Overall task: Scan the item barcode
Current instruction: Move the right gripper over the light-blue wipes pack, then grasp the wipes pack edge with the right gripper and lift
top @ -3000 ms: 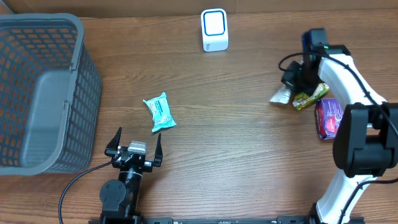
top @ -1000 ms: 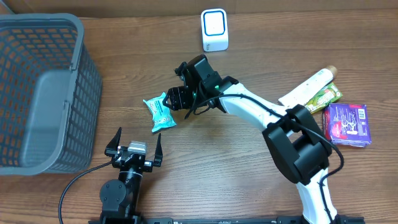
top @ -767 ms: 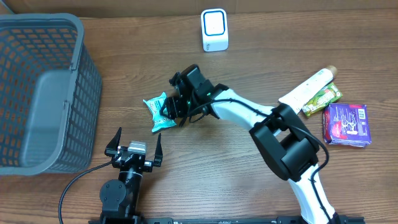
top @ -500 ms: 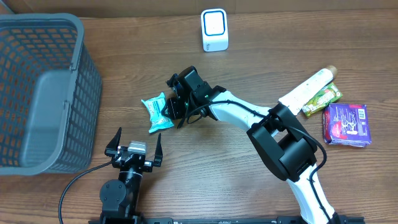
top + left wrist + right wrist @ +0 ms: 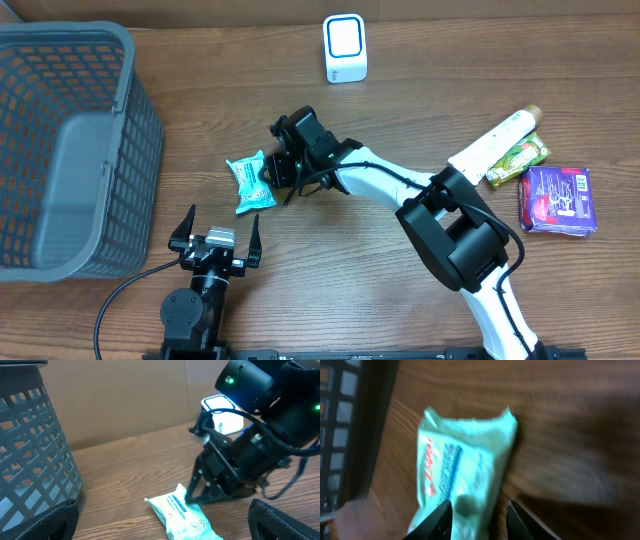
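Overhead view: teal packet (image 5: 250,184) lay flat on the tabletop (image 5: 400,300), between the grey basket (image 5: 70,140) and the centre, well apart from the white scanner (image 5: 345,48) at the far edge. Judged early in the task: packet not lifted and not yet shown to the scanner, so pick-up, carry and barcode presentation were all left. Its long axis ran mostly near-to-far, with the far end tipped a little toward the basket. Printed face was up and no barcode was visible. Right hand (image 5: 275,172) sat low at the packet's right side. The right wrist view showed its fingers partly apart, straddling one end of the packet; could not tell if it was actually clamped. Left hand (image 5: 215,238) was spread wide and empty at the near edge.
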